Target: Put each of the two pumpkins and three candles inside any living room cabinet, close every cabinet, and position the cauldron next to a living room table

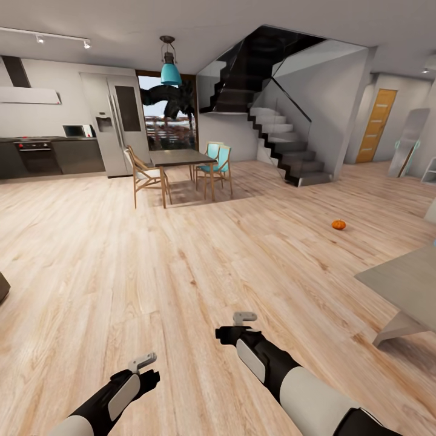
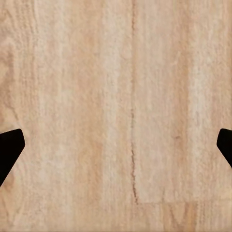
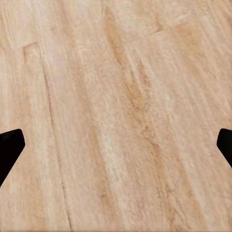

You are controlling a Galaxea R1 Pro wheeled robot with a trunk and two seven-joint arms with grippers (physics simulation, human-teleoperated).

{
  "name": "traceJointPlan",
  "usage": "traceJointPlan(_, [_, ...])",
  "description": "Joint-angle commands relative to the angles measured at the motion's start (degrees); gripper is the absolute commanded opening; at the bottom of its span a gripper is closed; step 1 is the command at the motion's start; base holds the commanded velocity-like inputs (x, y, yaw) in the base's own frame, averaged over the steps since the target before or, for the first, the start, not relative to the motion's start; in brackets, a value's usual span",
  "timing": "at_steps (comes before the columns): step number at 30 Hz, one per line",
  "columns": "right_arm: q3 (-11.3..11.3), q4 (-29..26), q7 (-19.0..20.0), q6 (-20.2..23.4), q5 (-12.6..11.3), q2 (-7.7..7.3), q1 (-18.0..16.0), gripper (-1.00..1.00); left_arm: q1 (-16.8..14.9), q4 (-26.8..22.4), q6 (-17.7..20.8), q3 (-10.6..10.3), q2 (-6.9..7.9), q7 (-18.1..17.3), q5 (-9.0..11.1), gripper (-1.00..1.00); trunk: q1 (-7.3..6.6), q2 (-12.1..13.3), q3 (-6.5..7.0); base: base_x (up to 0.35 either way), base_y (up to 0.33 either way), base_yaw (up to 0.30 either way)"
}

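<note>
Pale wood floor [image 1: 181, 272], pumpkin [image 1: 338, 224] near table [image 1: 406, 281], open-plan room.

head — high, forward-down over room | wrists — close above floor [image 2: 116, 96]

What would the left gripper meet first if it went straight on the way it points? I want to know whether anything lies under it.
Most likely the bare wooden floor: the left gripper points down at the planks, fingertips spread wide, nothing between them. How far off is unclear.

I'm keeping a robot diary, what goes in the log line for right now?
left gripper open, empty | right gripper open, empty | pumpkin on floor | table ahead-right
</note>
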Motion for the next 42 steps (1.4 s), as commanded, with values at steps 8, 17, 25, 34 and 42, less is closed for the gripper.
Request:
traceJointPlan(8, [0.2, 0.0, -0.5, -0.1, -0.4, -0.15, -0.1, 1.0, 0.0, -0.2, 0.1, -0.5, 0.08, 0.5, 0.6, 1.0, -0.01, 0.0, 0.01, 0.0, -0.008, 0.05])
traceJointPlan(17, [0.2, -0.1, -0.5, -0.1, -0.3, 0.0, -0.1, 1.0, 0.0, -0.2, 0.1, -0.5, 0.07, 0.5, 0.6, 1.0, -0.01, 0.0, 0.03, -0.059, -0.208, 0.27])
traceJointPlan(25, [0.3, -0.1, -0.5, -0.1, -0.3, 0.0, -0.1, 1.0, 0.0, -0.2, 0.1, -0.5, 0.03, 0.5, 0.6, 1.0, -0.01, 0.0, 0.03, -0.08, -0.26, 0.292])
traceJointPlan(34, [0.2, 0.0, -0.5, -0.1, -0.3, 0.0, -0.1, 1.0, 0.0, -0.2, 0.1, -0.5, 0.09, 0.5, 0.6, 1.0, -0.01, 0.0, 0.03, -0.01, -0.049, 0.292])
traceJointPlan(42, [0.2, 0.0, -0.5, -0.1, -0.3, 0.0, -0.1, 1.0, 0.0, -0.2, 0.0, -0.5, 0.1, 0.5, 0.6, 1.0, -0.01, 0.0, 0.03, -0.043, -0.001, 0.292])
